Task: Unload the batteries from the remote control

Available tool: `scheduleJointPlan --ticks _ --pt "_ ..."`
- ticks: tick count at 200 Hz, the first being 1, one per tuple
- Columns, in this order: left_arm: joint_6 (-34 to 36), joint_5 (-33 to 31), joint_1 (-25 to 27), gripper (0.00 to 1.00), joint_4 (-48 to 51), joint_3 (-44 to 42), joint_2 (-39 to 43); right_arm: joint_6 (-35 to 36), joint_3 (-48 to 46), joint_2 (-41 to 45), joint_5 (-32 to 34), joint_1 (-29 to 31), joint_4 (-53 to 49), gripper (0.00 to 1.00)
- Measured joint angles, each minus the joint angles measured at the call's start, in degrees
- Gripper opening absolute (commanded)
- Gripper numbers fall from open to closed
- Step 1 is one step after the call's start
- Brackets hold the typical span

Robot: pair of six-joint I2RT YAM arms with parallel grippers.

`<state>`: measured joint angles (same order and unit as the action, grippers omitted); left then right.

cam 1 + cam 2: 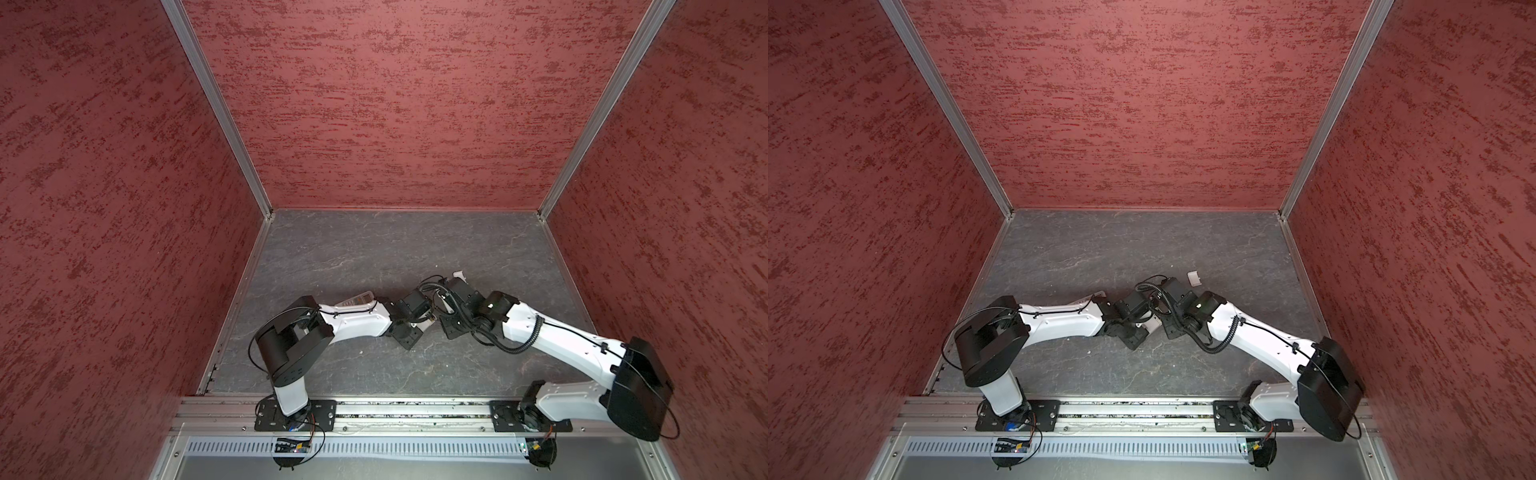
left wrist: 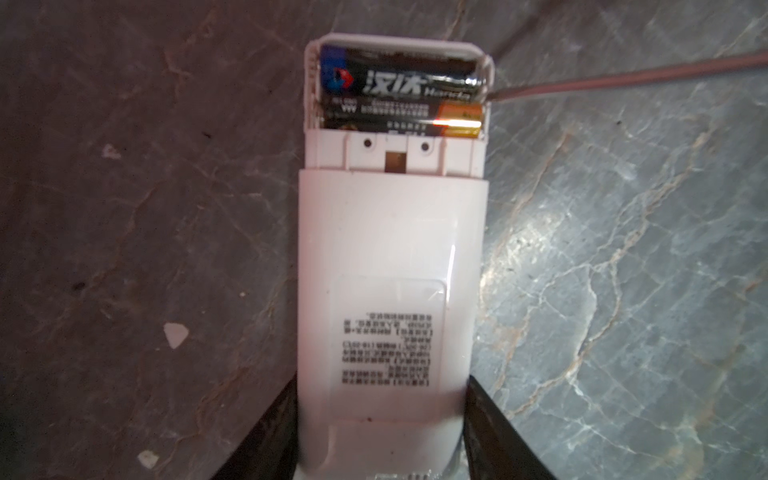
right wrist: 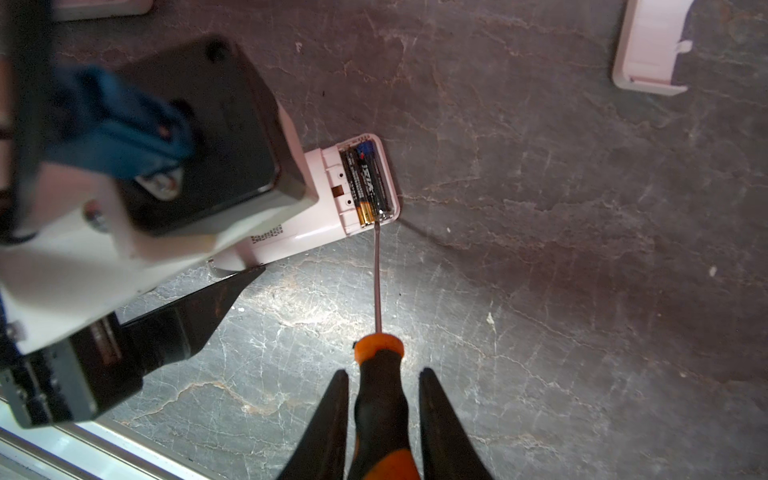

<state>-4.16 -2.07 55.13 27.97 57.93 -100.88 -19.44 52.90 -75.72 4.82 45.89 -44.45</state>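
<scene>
batteries [image 2: 401,83]: 2, both in open bay.
remote control [image 2: 390,249]: 1 certain; second remote [image 1: 358,300] half hidden behind an arm in a top view, probably same kind, so 2.
battery cover [image 3: 648,45]: 1.
screwdriver [image 3: 380,399]: 1.
robot arms [image 1: 357,324]: 2.

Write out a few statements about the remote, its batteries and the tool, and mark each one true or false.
1. Two batteries sit in the open compartment of the remote. True.
2. The left gripper holds the screwdriver. False: the right gripper is closed on its handle, and the left gripper clamps the remote's body.
3. The screwdriver's tip is at the compartment's edge, beside the batteries' ends. True.
4. The battery cover is fitted on the remote. False: it lies on the table, apart from the remote.
</scene>
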Motion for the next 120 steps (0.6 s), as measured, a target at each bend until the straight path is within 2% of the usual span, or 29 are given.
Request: scheduleJointPlan --ticks 120 --pt "0.04 0.24 0.02 0.57 -0.11 0.00 0.00 0.48 0.00 -0.39 0.79 0.00 0.11 0.00"
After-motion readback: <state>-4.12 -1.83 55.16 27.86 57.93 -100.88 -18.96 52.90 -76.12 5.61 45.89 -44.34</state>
